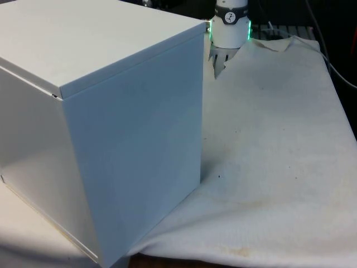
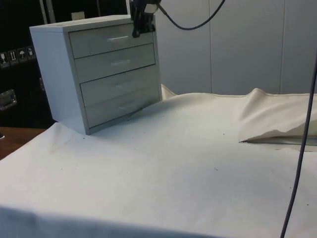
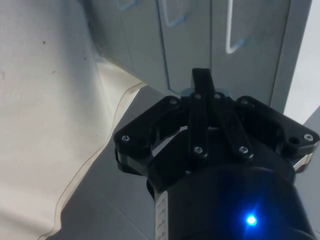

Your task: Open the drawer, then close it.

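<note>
A white chest of drawers [image 2: 99, 74] stands on the cloth with four drawers, all looking shut. In the front view the chest [image 1: 111, 128] turns its plain back and side to the camera. My black gripper [image 2: 136, 32] hangs just in front of the top drawer [image 2: 111, 39], near that drawer's right end and to the right of its handle [image 2: 119, 38]. In the wrist view the gripper [image 3: 200, 76] has its fingers pressed together, shut on nothing. The top drawer's thin wire handle [image 3: 233, 30] lies beyond the tips, apart from them.
White cloth [image 2: 188, 148] covers the table and bunches into a raised fold [image 2: 267, 119] on the side view's right. A dark cable [image 2: 302, 148] hangs down at that edge. The cloth's hem [image 3: 95, 155] lifts by the chest's foot.
</note>
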